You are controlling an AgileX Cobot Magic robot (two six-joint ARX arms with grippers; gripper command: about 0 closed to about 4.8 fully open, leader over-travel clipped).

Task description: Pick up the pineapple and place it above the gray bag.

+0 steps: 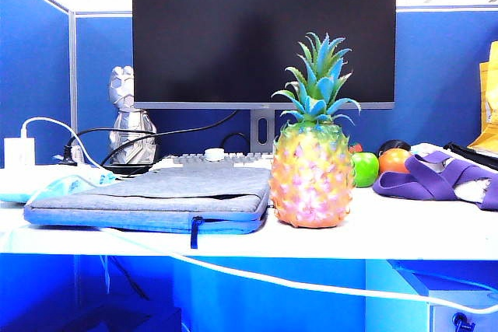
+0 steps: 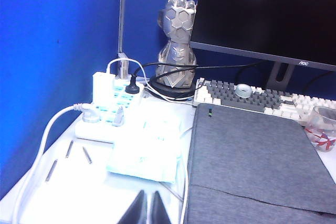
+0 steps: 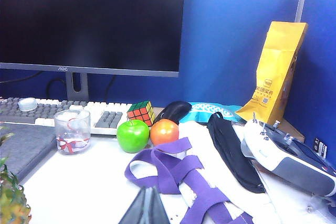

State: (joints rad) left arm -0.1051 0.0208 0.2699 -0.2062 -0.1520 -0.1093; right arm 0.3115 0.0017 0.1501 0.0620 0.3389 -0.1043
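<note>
The pineapple (image 1: 311,180) stands upright on the white desk, orange-yellow body and green-blue crown, just right of the gray bag (image 1: 156,196), which lies flat with its zipper edge toward the front. Neither gripper shows in the exterior view. In the left wrist view my left gripper (image 2: 149,195) is shut with nothing in it, over the desk beside the gray bag (image 2: 257,156). In the right wrist view my right gripper (image 3: 147,191) is shut and empty, close to the purple straps (image 3: 173,174). Only a slice of the pineapple (image 3: 10,203) shows at that frame's edge.
A monitor (image 1: 264,33) and keyboard (image 2: 252,95) stand behind the bag. A green apple (image 1: 364,169), an orange fruit (image 1: 394,161), a glass cup (image 3: 72,131) and a cube (image 3: 140,113) sit right of the pineapple. A power strip (image 2: 113,103) and white cable (image 1: 311,285) are at left and front.
</note>
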